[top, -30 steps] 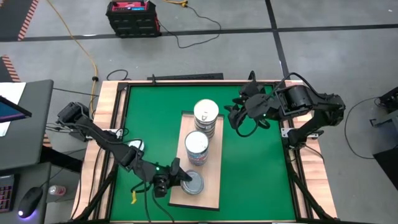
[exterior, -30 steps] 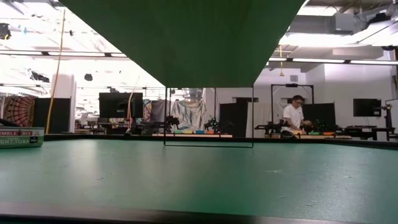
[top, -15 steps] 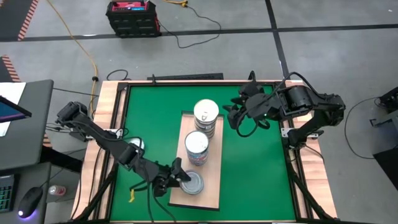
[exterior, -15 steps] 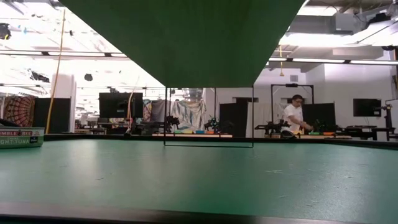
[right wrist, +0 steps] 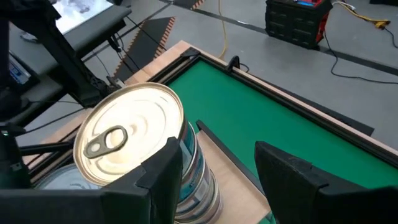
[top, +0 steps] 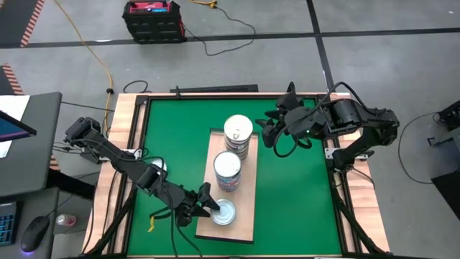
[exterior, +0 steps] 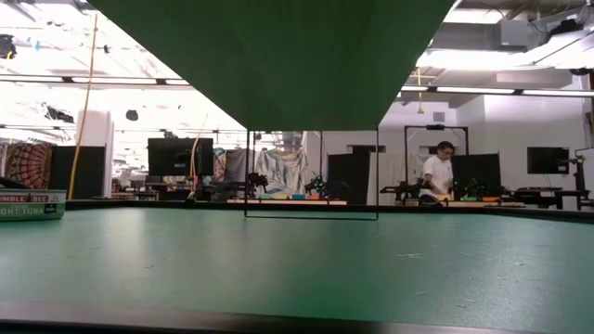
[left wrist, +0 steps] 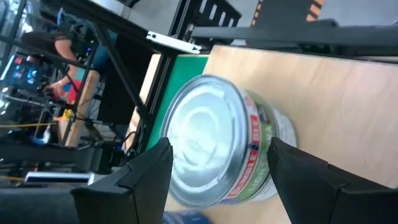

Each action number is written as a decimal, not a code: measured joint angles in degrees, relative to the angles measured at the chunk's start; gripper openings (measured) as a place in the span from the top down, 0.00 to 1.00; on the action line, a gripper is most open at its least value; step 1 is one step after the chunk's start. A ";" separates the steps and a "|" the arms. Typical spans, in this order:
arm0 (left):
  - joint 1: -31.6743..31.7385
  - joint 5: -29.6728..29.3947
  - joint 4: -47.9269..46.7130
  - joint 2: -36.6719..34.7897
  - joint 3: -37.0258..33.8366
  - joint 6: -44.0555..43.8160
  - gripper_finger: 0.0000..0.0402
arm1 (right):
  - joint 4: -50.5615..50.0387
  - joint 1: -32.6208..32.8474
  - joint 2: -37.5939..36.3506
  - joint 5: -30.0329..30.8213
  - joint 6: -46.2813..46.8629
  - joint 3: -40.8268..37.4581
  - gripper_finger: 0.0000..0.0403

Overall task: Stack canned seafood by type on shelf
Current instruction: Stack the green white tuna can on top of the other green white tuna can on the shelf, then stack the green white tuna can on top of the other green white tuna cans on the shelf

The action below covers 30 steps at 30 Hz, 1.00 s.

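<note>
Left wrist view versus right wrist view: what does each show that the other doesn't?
Left wrist only: a single red-and-green-labelled can between the left hand's open fingers. Right wrist only: a stack of cans, topmost gold-topped with a pull tab, beyond the open right hand. Both show the pale wooden shelf on the green mat.

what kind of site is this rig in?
Likely a robotics lab or open workshop: bare concrete floor with taped lines, other workbenches with gear across a big room, and a person working at one.
</note>
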 joint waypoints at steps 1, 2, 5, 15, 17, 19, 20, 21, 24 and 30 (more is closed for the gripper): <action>0.00 -0.50 0.03 0.00 0.00 0.01 0.38 | 0.26 0.00 0.00 -0.02 -0.11 0.00 0.43; -0.02 -1.19 0.03 0.00 0.00 0.03 0.38 | 0.50 0.00 0.00 -0.02 -0.28 0.00 0.43; -0.16 -4.28 -0.43 -0.57 -0.01 -1.25 0.38 | 0.52 0.00 0.00 -0.07 -0.77 0.00 0.43; -0.70 -5.42 -19.06 -13.01 0.00 -32.77 0.43 | -0.16 -0.17 -1.53 -1.74 -5.13 0.00 0.43; -0.91 -5.44 -25.18 -15.92 -0.40 -40.78 0.45 | -0.17 -0.17 -1.68 -1.75 -5.93 0.00 0.43; -0.93 -4.67 -31.47 -18.61 -1.41 -49.68 0.47 | -0.17 -0.17 -1.68 -1.75 -6.75 0.00 0.43; -0.83 -4.49 -34.33 -19.90 -2.19 -54.25 0.47 | -0.15 -0.17 -1.68 -1.75 -7.17 0.00 0.43; -0.69 -4.54 -36.86 -21.10 -3.13 -58.49 0.48 | -0.15 -0.17 -1.68 -1.75 -7.43 0.00 0.43; 0.13 -4.78 -41.56 -24.95 -7.00 -70.69 0.50 | -0.10 -0.04 -1.68 -1.92 -8.34 0.00 0.43; 4.03 -1.36 -46.61 -31.96 -16.68 -90.84 0.56 | 0.18 0.02 -1.66 -3.34 -12.82 0.00 0.43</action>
